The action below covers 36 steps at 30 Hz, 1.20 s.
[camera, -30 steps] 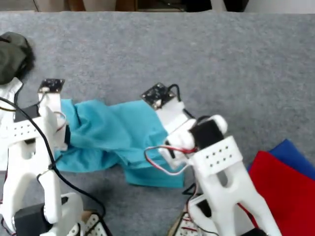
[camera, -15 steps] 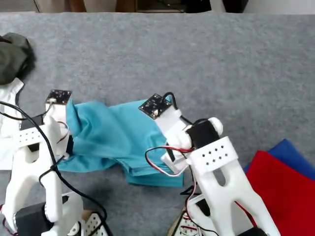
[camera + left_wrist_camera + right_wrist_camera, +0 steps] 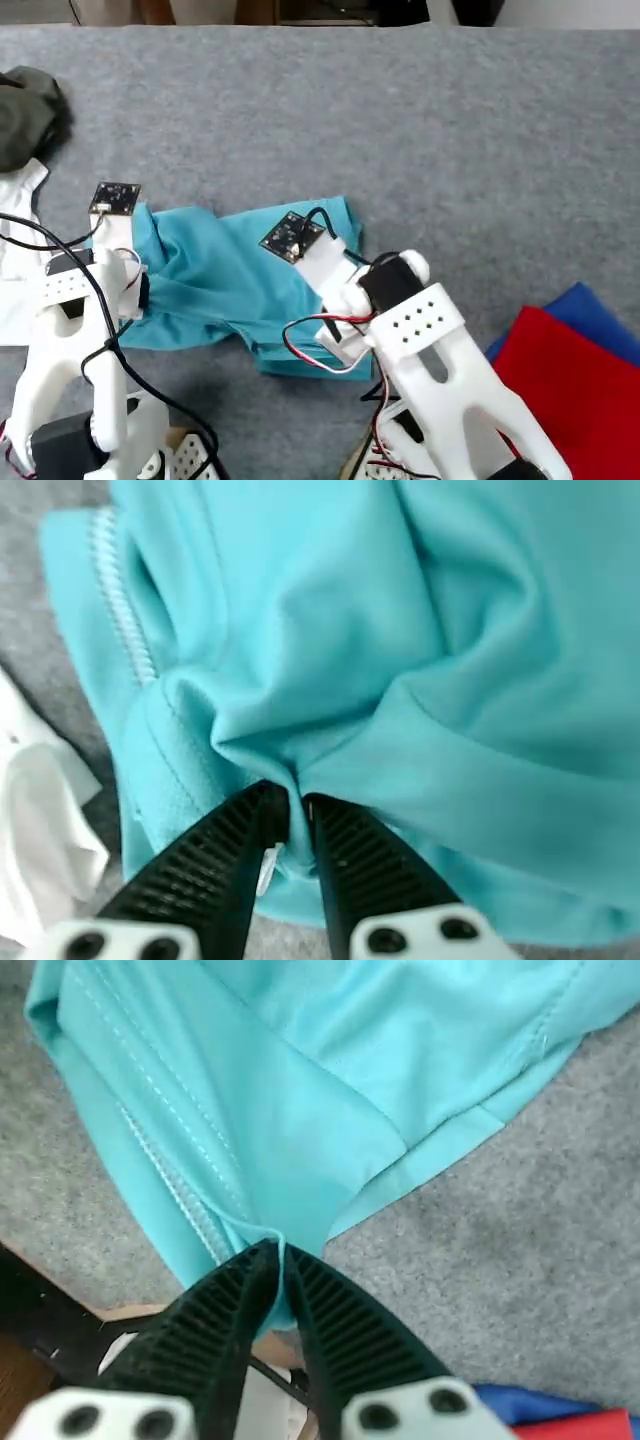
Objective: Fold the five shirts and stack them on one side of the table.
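Observation:
A teal shirt (image 3: 215, 275) lies crumpled on the grey table, left of centre. My left gripper (image 3: 293, 815) is shut on a bunched fold of it near a stitched hem, at the shirt's left end, where the left arm (image 3: 75, 290) stands. My right gripper (image 3: 277, 1272) is shut on a doubled hem edge of the teal shirt (image 3: 300, 1110) at its near right part, under the right arm (image 3: 400, 310). The cloth between the two arms is wrinkled and partly folded over itself.
A dark shirt (image 3: 28, 112) is heaped at the far left, with a white shirt (image 3: 15, 255) beside the left arm. A red shirt (image 3: 580, 395) lies folded on a blue shirt (image 3: 590, 310) at the near right. The far half of the table (image 3: 450, 120) is otherwise bare grey felt.
The right arm has moved nearer, dragging its pinched hem over the shirt; the shirt's right edge now shows beyond it. The left arm shifted slightly right, still holding.

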Available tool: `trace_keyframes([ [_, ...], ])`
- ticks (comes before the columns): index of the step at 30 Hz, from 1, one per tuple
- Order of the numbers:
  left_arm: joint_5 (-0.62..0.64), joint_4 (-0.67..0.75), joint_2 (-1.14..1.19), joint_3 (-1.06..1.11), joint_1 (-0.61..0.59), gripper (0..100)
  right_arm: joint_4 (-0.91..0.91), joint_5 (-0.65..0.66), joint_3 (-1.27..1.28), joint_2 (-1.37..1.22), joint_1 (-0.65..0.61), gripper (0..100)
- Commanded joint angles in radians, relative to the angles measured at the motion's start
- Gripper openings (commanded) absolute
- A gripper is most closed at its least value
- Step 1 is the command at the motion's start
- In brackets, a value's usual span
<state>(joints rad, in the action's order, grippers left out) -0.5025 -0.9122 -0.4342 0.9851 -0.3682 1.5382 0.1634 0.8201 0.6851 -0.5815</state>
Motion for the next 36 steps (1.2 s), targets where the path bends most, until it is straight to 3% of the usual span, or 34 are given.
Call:
trace_keyframes([
  [1,0.034,0.043,-0.028,-0.009,-0.009,2,-0.072,0.009,0.058,0.015,-0.002,0.5],
  [7,0.034,0.043,-0.028,-0.011,-0.008,2,-0.112,0.06,0.093,0.015,0.111,0.5],
  [13,0.037,0.044,-0.028,0.021,0.095,2,-0.114,0.173,0.093,-0.028,0.226,0.5],
  [20,0.032,0.052,-0.028,0.026,0.037,2,-0.12,0.212,0.093,-0.09,0.182,0.5],
  [28,0.035,0.17,0.068,-0.014,-0.066,2,-0.229,0.209,0.093,-0.137,0.145,0.5],
  [36,-0.005,0.094,0.205,-0.1,-0.075,2,-0.25,0.215,0.13,-0.222,0.142,0.5],
])
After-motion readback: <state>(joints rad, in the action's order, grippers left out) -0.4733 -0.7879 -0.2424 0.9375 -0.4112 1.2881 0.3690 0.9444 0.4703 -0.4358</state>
